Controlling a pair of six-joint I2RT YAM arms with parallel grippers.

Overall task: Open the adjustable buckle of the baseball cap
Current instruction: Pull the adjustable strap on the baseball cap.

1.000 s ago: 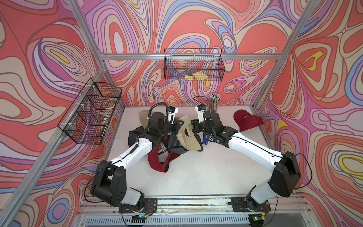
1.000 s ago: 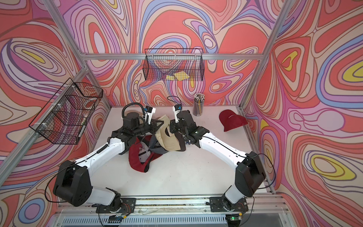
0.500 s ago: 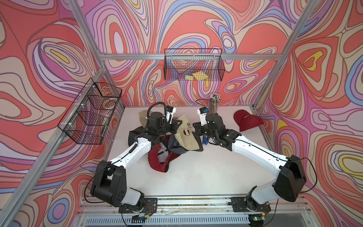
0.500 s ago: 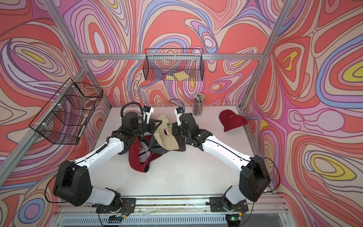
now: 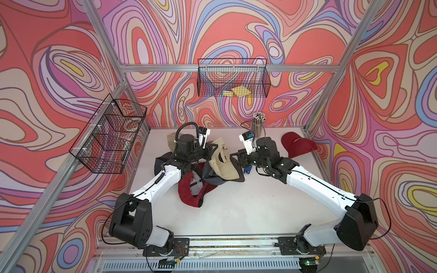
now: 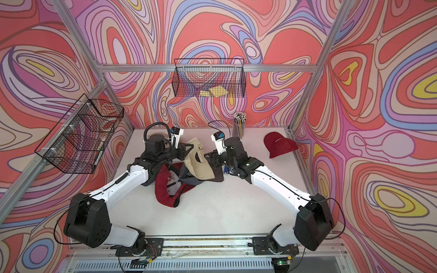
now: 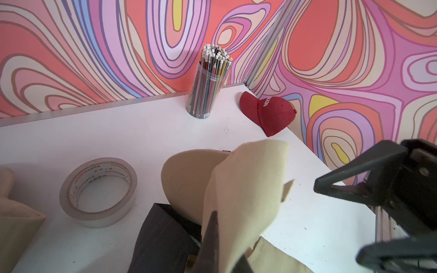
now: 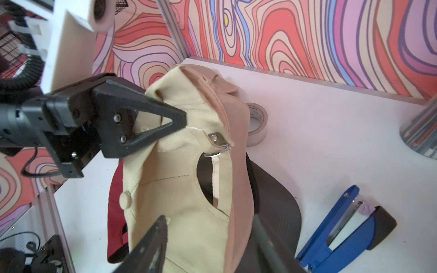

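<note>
In both top views the beige cotton baseball cap (image 5: 223, 163) (image 6: 199, 165) hangs at the middle of the white counter (image 5: 236, 212). It is held up over a heap of other caps, among them a dark red cap lying inside-up (image 5: 190, 191) and a dark grey cap (image 8: 276, 196).

The left pincer (image 5: 214, 149) reaches in from the left of the frame and is clamped tight on a fold at the cap's back. The right wrist view shows its black triangular fingers (image 8: 142, 99) pinching the fabric beside the rear opening. The small silver metal buckle (image 8: 217, 140) sits at the edge of that opening, and the pale strap (image 8: 215, 179) runs from it across the gap. Whether the clasp is lifted is not clear.

The right pincer (image 5: 234, 158) stands just right of the cap with its jaws apart. In its own wrist view its two dark fingers (image 8: 153, 238) straddle the cap and grip nothing; I cannot tell whether they brush the cloth.

A blue stapler (image 5: 247, 169) lies on the counter just below the right pincer. Toward the upper right of the counter stand a clear cup of pencils (image 5: 258, 123) and a second dark red cap (image 5: 298, 146), well apart from the held cap. The left wrist view shows a roll of clear tape (image 7: 99, 191) on the counter near the cap.
</note>
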